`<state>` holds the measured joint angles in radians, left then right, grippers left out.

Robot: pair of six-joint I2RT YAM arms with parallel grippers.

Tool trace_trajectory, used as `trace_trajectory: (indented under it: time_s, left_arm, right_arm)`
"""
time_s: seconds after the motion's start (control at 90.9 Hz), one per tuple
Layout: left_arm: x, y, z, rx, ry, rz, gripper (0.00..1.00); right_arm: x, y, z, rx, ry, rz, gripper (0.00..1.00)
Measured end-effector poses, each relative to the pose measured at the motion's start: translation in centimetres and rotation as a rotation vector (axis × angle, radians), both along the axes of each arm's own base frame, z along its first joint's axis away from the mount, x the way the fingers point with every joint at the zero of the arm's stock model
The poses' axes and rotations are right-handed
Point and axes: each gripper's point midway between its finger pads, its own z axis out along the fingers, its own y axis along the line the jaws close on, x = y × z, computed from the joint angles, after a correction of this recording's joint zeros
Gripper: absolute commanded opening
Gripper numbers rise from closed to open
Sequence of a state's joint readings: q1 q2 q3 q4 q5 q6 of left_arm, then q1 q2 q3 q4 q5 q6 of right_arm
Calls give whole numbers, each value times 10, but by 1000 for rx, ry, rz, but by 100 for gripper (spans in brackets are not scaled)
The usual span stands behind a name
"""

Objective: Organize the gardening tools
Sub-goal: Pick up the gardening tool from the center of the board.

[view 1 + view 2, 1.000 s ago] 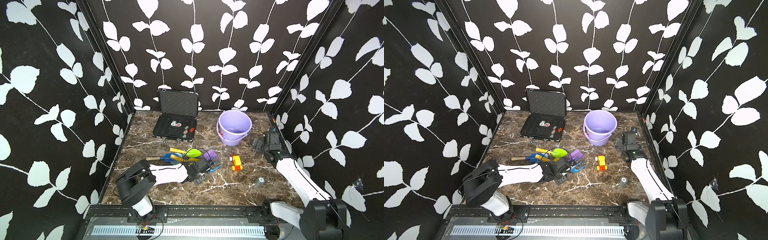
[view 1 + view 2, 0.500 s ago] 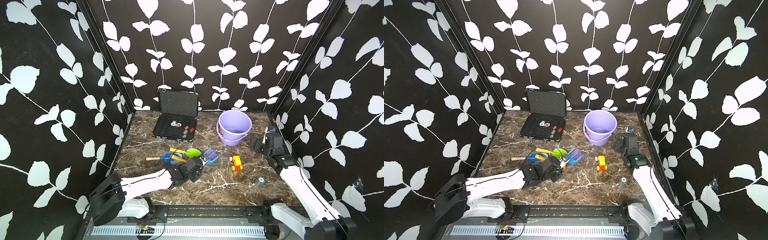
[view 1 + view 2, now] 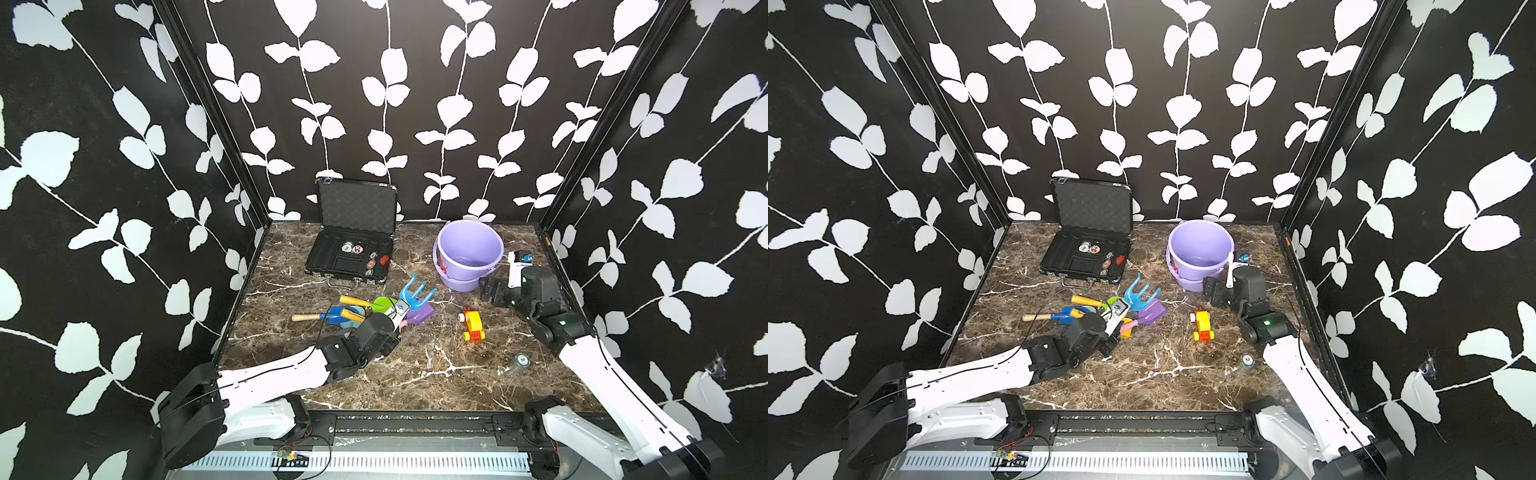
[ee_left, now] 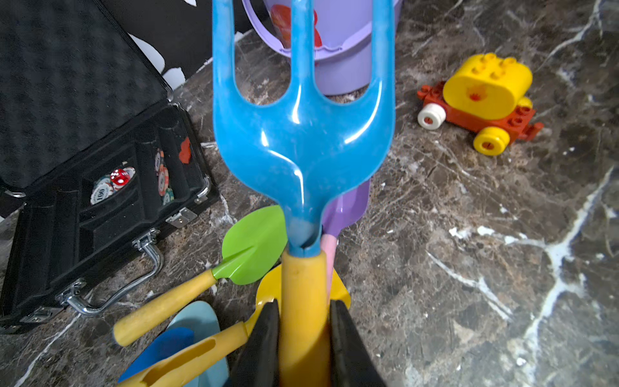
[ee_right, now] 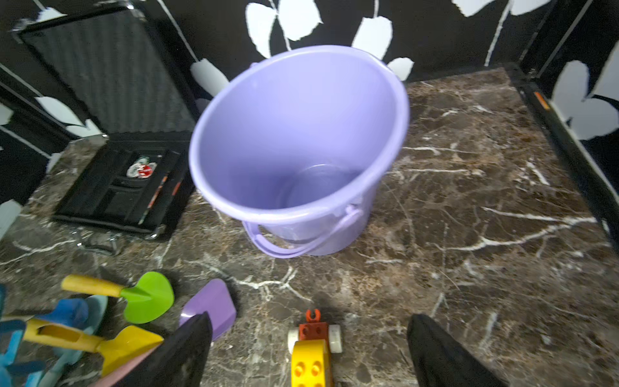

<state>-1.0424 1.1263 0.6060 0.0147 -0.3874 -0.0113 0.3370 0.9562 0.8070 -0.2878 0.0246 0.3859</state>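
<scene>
My left gripper (image 4: 304, 308) is shut on the yellow handle of the blue three-pronged fork (image 4: 303, 140). In both top views the fork (image 3: 413, 293) (image 3: 1138, 293) is held off the table, prongs slanting up and back, above the pile of tools. In that pile lie the green shovel (image 3: 384, 303), the purple shovel (image 3: 422, 313), the yellow shovel (image 5: 130, 341), the blue shovel (image 3: 338, 314) and a light-blue one (image 4: 197, 318). My right gripper (image 5: 308, 335) (image 3: 490, 291) hangs open just in front of the lilac bucket (image 3: 465, 276), with nothing between its fingers.
An open black case (image 3: 357, 208) holding round chips stands at the back left. A yellow-and-red toy vehicle (image 3: 473, 324) sits between the tool pile and my right arm. One small clear container stands near the front right. Black walls close three sides.
My left gripper has lifted the blue fork off the table and tipped its prongs upward. The right gripper has shifted a little towards the bucket's front, its jaws slightly narrower.
</scene>
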Motion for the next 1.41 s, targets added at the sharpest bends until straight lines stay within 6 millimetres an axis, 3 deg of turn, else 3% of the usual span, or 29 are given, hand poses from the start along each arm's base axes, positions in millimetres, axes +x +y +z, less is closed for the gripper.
trace_trajectory:
  time_s: [0.341, 0.462, 0.726, 0.825, 1.133, 1.408]
  left_arm:
    - [13, -12, 24, -158, -45, 13, 0]
    - [18, -18, 25, -200, -35, 6, 0]
    - [22, -28, 28, -277, -10, -21, 0]
    - [21, -32, 26, -283, 3, -38, 0]
    - [21, -38, 22, -300, 23, -54, 0]
    - [22, -41, 23, -327, 34, -58, 0]
  right_arm:
    - [-23, 97, 29, 145, -96, 340, 86]
    - [-25, 121, 34, 216, -114, 425, 83]
    - [-15, 142, 31, 303, -101, 474, 76]
    - [-11, 148, 27, 320, -90, 483, 67]
    - [-7, 160, 27, 372, -84, 516, 55]
    - [-5, 164, 29, 387, -92, 529, 5]
